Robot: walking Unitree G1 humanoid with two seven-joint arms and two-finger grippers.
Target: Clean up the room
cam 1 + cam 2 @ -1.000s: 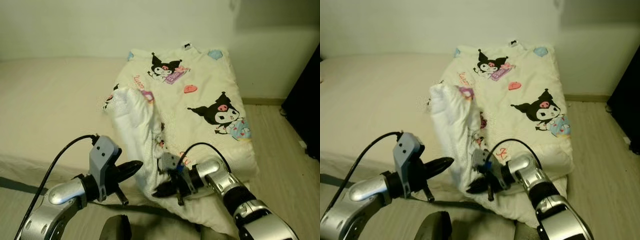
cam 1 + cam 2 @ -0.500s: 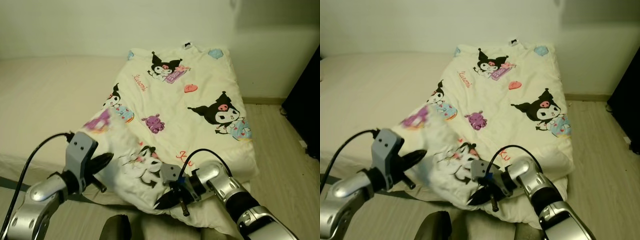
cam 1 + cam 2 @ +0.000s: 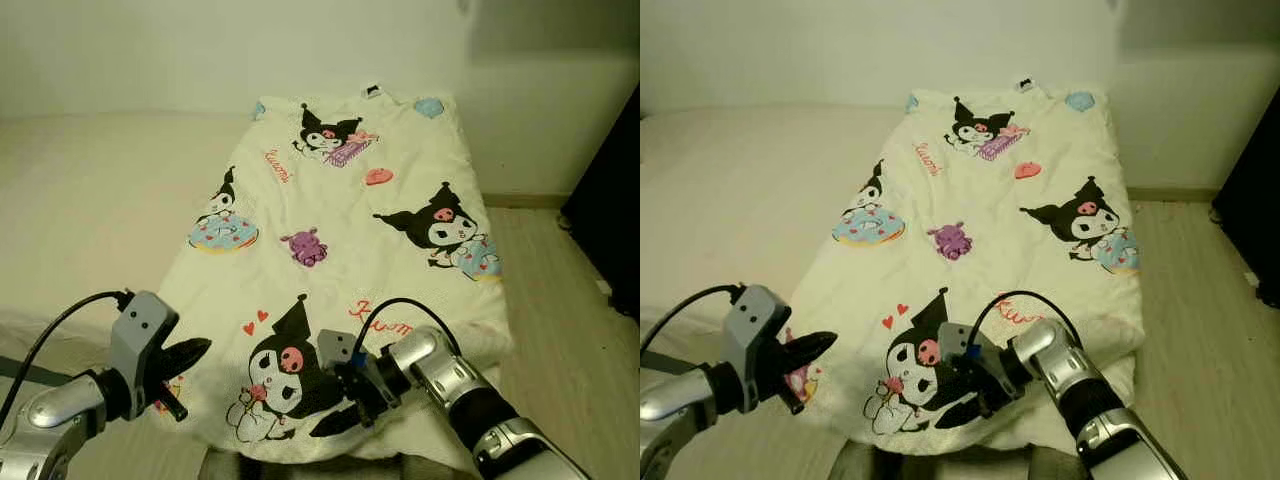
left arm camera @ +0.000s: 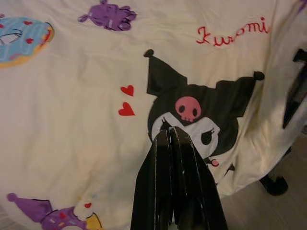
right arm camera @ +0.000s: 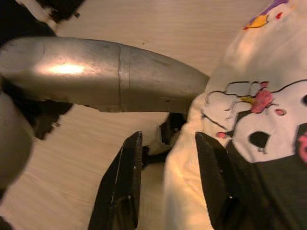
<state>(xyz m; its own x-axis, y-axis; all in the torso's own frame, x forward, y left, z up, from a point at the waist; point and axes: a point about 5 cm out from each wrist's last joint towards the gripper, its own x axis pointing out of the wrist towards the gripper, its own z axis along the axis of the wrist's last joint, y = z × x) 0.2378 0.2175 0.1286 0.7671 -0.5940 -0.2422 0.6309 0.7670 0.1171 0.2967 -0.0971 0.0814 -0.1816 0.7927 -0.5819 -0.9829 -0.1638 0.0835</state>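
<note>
Blanket [image 3: 340,230] now spread flat; left gripper [image 3: 190,352] pressed together, right gripper [image 5: 168,187] spread astride hem — could snag and rumple it.

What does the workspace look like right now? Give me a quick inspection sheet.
Surface: bare mattress, cream, beside the wall.
Job's things: printed blanket spread flat along the mattress, near edge hanging over.
Clutter: nothing seen.
Grippers: left gripper shut, above the blanket's near left corner; right gripper open, fingers either side of the blanket's near edge.
Cables: black cable loops over the right wrist; another on the left arm.
Surroundings: wooden floor at right, dark furniture beyond.
</note>
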